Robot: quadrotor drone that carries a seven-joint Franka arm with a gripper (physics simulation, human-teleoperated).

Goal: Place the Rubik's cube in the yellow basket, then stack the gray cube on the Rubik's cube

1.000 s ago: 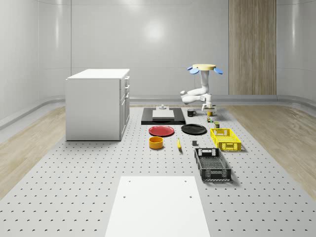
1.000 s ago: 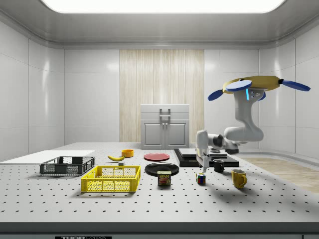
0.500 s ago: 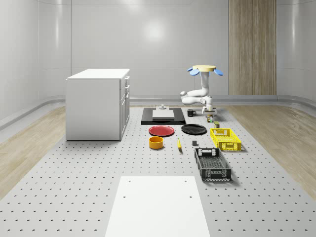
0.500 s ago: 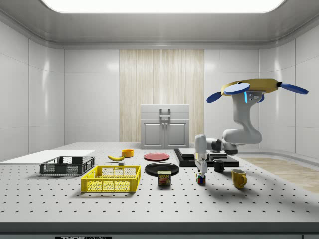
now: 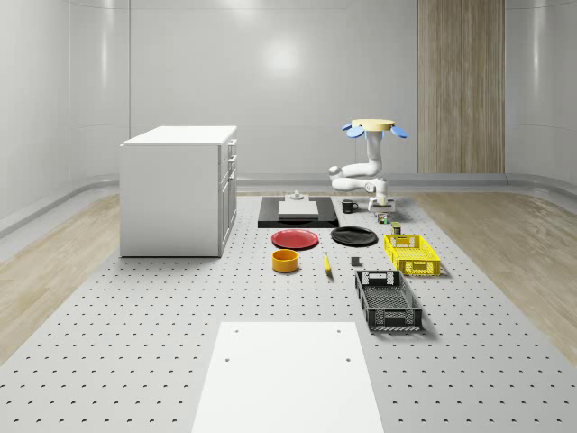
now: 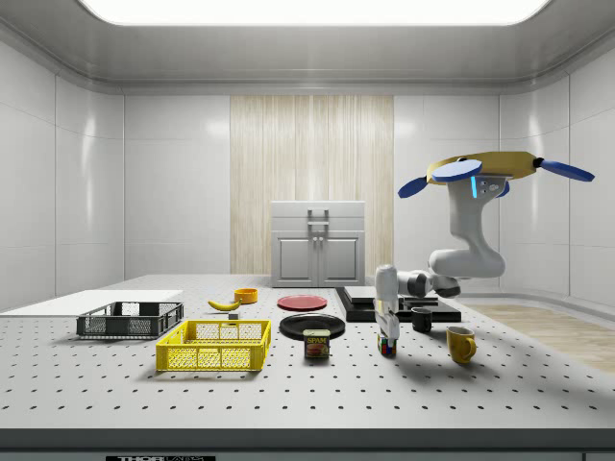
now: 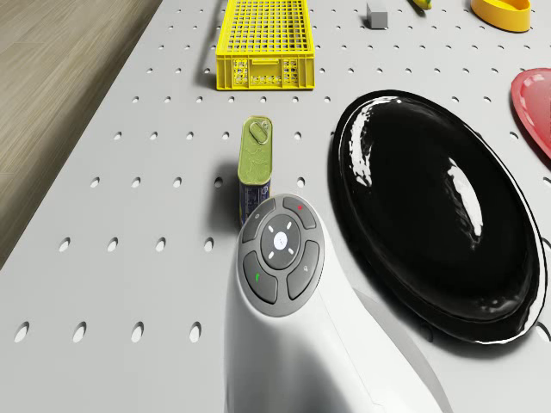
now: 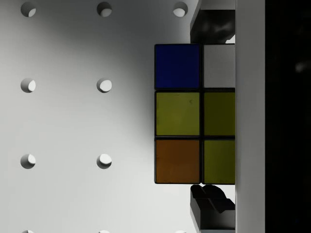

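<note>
Perforated grey bench (image 5: 135, 343) in a plain white room, same as always. Whole-scene view: the drone (image 5: 370, 124) hovers over the far end of the bench, arm folded down so the end effector (image 5: 383, 211) sits right on the Rubik's cube (image 5: 384, 217). The yellow basket (image 5: 412, 254) is a bit nearer the camera, and the gray cube (image 5: 355, 263) lies just beside it, on the whole-scene view's left.

Side view: compared with a second ago the wrist has dropped, and the end effector now wraps the cube instead of hanging above it. The drone has barely moved. The cube is on the bench, between the Spam can (image 6: 316, 344) and the yellow mug (image 6: 460, 344).

Drone view: the arm's wrist is in front, with the can beside the black plate (image 7: 439, 215) and the basket and gray cube further off.

Wrist view: one of the fingers (image 8: 214, 24) sits flush against one side of the cube and its twin against the opposite side. Looks clamped on it to me, though not lifted yet.

So I'd say the reach is done and the carry to the basket comes next. Nothing's in the basket so far.
</note>
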